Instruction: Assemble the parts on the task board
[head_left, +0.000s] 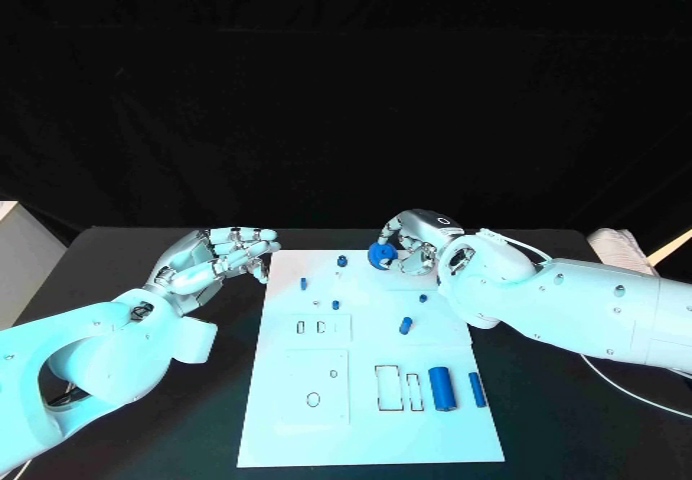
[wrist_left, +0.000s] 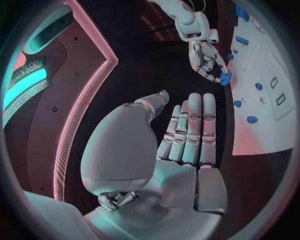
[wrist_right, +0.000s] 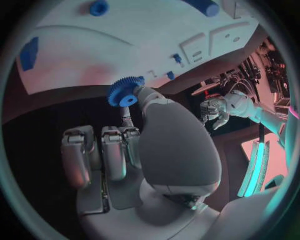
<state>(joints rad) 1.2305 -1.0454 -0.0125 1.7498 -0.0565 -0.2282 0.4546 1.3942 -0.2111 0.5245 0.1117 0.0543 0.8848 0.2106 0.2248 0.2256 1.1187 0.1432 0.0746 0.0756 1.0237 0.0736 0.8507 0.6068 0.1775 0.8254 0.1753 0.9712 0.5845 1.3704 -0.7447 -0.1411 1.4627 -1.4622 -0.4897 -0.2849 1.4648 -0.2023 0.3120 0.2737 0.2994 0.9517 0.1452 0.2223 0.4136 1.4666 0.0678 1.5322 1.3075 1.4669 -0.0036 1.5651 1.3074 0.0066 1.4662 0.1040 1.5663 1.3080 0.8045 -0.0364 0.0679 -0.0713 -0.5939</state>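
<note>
The right hand (head_left: 411, 243) pinches a small blue gear (head_left: 379, 257) between thumb and a fingertip (wrist_right: 139, 93), the toothed wheel sitting at the very tips, its other fingers curled beside. The gear hangs over the far edge of the white task board (head_left: 289, 400), at about 12 o'clock on it. The left hand (head_left: 224, 255) holds nothing, fingers (wrist_left: 190, 125) straight and side by side, over the black counter (head_left: 577, 420) just off the board's 10 o'clock corner. Two blue cylinders (head_left: 441, 388) lie near 4 o'clock.
</note>
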